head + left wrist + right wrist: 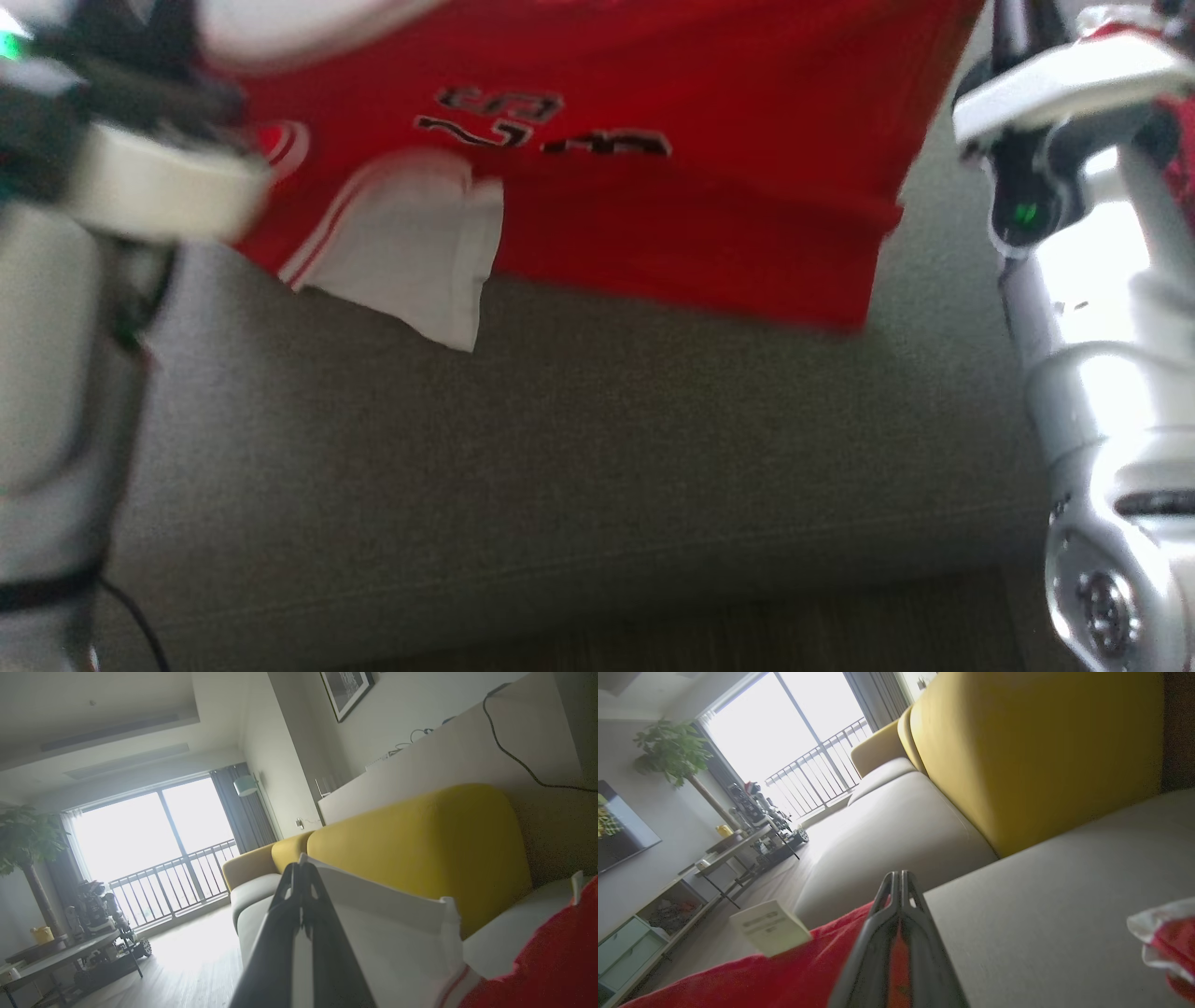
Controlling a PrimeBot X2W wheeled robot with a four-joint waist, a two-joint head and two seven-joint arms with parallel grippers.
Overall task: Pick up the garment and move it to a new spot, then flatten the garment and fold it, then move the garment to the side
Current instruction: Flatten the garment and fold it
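The garment (653, 187) is a red jersey with black lettering and a white sleeve (411, 252). It is stretched out above the grey sofa seat (560, 467), its lower edge hanging over the cushion. In the left wrist view my left gripper (301, 865) is shut, with the white sleeve fabric (397, 933) pinched between its fingers and red cloth (551, 961) to the right. In the right wrist view my right gripper (899, 875) is shut on the red fabric (761, 975), beside a white label (770, 926). The pale forearms flank the garment in the head view.
Yellow backrests (420, 849) rise behind the grey seat cushions (1064, 896). A strip of wooden floor (747, 635) runs in front of the sofa. A low table (60, 952) with clutter, a potted tree (672, 751) and a balcony window stand further off.
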